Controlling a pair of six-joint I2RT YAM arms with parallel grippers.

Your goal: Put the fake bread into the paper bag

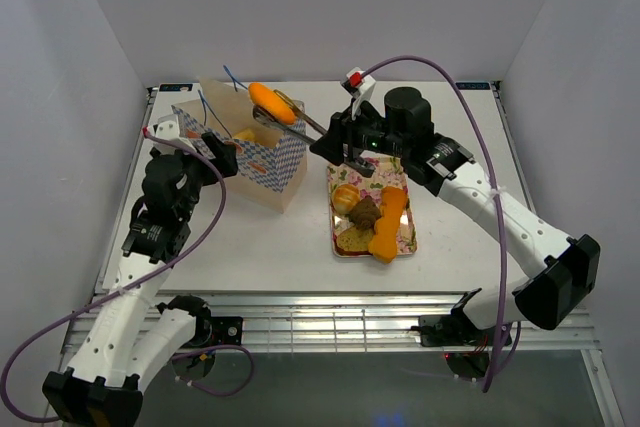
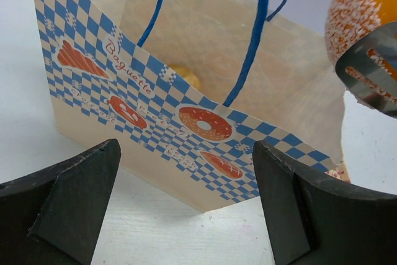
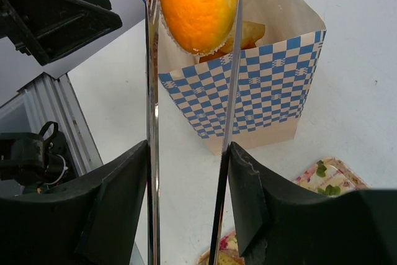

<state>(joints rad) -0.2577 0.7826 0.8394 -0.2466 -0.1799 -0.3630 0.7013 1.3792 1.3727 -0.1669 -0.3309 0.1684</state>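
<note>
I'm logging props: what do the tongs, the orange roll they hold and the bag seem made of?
The tongs look like polished metal, probably steel: thin mirror-bright strips. The orange roll seems plastic or foam: smooth, saturated, with a grainy white edge. The bag looks like matte tan kraft paper, creased, with printed blue checks.

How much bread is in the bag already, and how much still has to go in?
Done: at least one golden piece already lies inside the paper bag. In hand: the right gripper squeezes metal tongs that pinch an orange roll just above the bag's open top. Left: several pieces, a brown bun among them, wait on the floral tray.
</note>
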